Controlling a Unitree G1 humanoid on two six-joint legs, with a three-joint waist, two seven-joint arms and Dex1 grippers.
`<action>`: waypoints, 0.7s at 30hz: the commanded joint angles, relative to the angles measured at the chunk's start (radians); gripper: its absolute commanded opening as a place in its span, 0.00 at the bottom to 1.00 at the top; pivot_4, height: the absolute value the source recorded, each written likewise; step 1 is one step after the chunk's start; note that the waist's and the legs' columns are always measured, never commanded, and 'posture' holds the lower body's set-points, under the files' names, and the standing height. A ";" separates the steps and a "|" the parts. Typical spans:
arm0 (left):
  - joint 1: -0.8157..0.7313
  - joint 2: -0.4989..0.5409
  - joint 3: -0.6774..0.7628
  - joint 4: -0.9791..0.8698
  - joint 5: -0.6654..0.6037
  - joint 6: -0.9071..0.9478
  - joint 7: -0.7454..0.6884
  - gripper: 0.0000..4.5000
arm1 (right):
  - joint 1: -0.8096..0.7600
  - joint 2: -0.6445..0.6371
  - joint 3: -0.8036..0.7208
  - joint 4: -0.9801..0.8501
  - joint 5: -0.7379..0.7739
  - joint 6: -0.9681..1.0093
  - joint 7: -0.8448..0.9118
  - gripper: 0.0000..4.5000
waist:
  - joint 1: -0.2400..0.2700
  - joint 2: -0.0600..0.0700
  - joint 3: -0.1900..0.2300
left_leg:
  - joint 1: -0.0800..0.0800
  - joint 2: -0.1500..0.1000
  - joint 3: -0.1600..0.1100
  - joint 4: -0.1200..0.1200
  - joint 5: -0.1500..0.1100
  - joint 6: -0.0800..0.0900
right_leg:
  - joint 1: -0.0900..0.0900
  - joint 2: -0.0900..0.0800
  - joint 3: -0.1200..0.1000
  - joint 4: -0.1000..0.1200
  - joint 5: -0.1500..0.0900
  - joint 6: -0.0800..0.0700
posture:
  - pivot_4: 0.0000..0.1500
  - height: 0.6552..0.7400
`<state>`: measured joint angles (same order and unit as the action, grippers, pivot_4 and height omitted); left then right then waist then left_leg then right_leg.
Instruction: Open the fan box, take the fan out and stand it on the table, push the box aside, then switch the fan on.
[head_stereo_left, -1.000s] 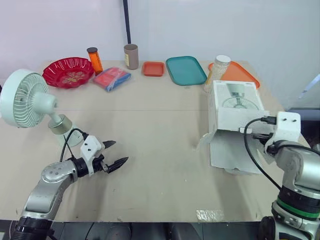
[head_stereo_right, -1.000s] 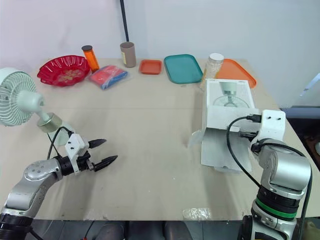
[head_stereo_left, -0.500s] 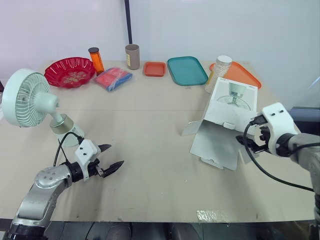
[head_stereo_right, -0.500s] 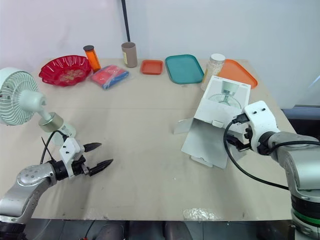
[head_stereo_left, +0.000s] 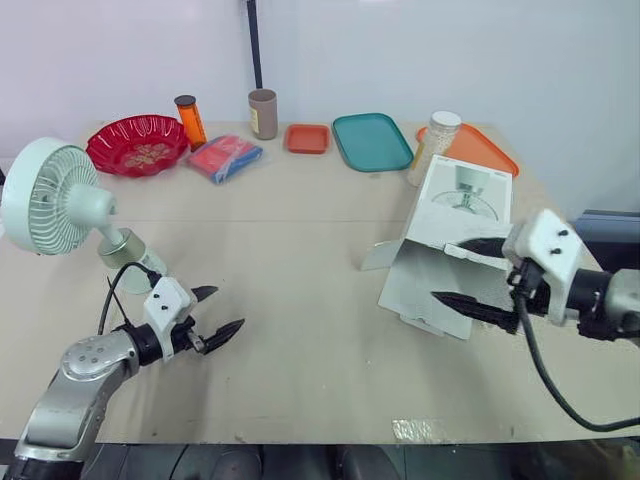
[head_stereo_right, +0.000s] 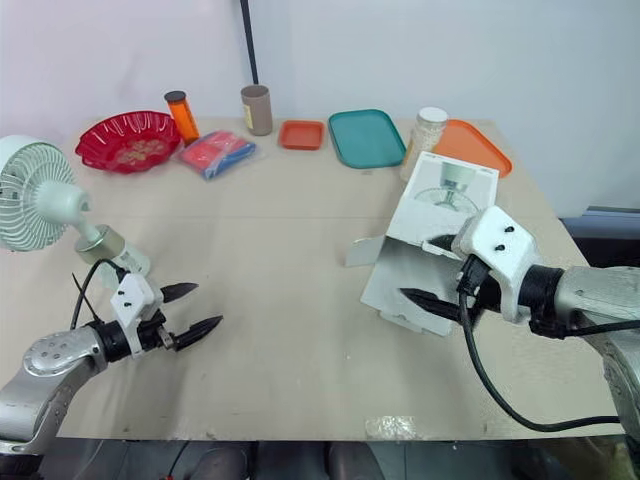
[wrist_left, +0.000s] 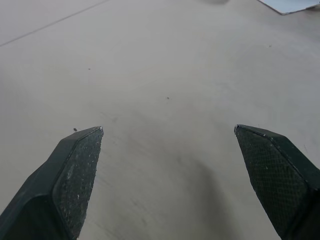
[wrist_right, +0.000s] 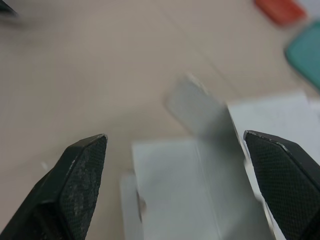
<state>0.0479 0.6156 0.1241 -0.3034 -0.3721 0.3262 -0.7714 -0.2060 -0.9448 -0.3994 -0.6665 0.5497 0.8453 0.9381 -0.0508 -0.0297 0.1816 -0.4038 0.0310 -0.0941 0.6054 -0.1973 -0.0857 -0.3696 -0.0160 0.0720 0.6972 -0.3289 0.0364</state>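
1. Toward the left edge of the table (head_stereo_left: 300, 260), the fan (head_stereo_left: 50, 195) stands on its round base, out of the box and well apart from it. I judge the unboxing and standing steps done.
2. Fan axis: the stem rises from the base with a slight lean, so the long axis is near upright. The round grille faces my left, and the motor housing bulges toward the table's middle.
3. Fan box (head_stereo_left: 462, 205): it lies on the right side of the table, printed face up. Its long axis runs diagonally from far right to near left. The open mouth, flaps splayed onto the table, points near-left.
4. Right claw (head_stereo_left: 445, 270): my fingers are spread wide and hold nothing, one to each side of the open flap end. I judge this pose suits nudging the box aside. Whether a finger touches the cardboard, I cannot tell.
5. Left claw (head_stereo_left: 228, 308): my fingers are parted and empty, hovering low over bare table near the fan's base. I judge it is placed within reach of the switch, which I cannot make out.
6. Far edge, away from the work: red dish (head_stereo_left: 137, 143), orange bottle (head_stereo_left: 188, 118), brown cup (head_stereo_left: 262, 112), packet (head_stereo_left: 224, 157), small orange tray (head_stereo_left: 306, 137), teal tray (head_stereo_left: 371, 140), jar (head_stereo_left: 437, 145) and large orange tray (head_stereo_left: 480, 150).
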 joint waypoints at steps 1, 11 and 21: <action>0.023 -0.001 0.058 -0.077 -0.032 0.014 0.031 1.00 | -0.102 0.060 0.042 0.043 0.066 -0.059 -0.019 1.00 | 0.000 0.000 0.000 | 0.000 0.000 0.000 0.000 0.000 0.000 | 0.000 0.000 0.000 0.000 0.000 0.000 | 1.00 1.00; 0.313 -0.009 0.311 -0.394 -0.240 0.170 0.097 1.00 | -0.342 0.227 0.374 0.314 -0.037 -0.225 -0.004 1.00 | 0.003 0.000 0.000 | -0.001 0.000 0.000 0.000 -0.001 0.000 | -0.001 -0.001 0.000 -0.001 0.000 0.000 | 1.00 1.00; 0.664 -0.102 0.571 -0.607 -0.383 0.177 0.153 1.00 | -0.541 0.388 0.574 0.633 -0.170 -0.388 0.093 1.00 | 0.003 -0.001 0.001 | -0.001 0.001 0.000 0.000 -0.001 0.000 | -0.001 0.000 0.000 -0.001 0.000 -0.001 | 1.00 1.00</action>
<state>0.7034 0.5187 0.6395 -0.8559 -0.7206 0.5212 -0.6315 -0.7175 -0.5626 0.1793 -0.0417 0.3861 0.4953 1.0105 -0.0474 -0.0310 0.1821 -0.4046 0.0315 -0.0940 0.6058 -0.1979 -0.0854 -0.3702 -0.0165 0.0719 0.6965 -0.3287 0.0353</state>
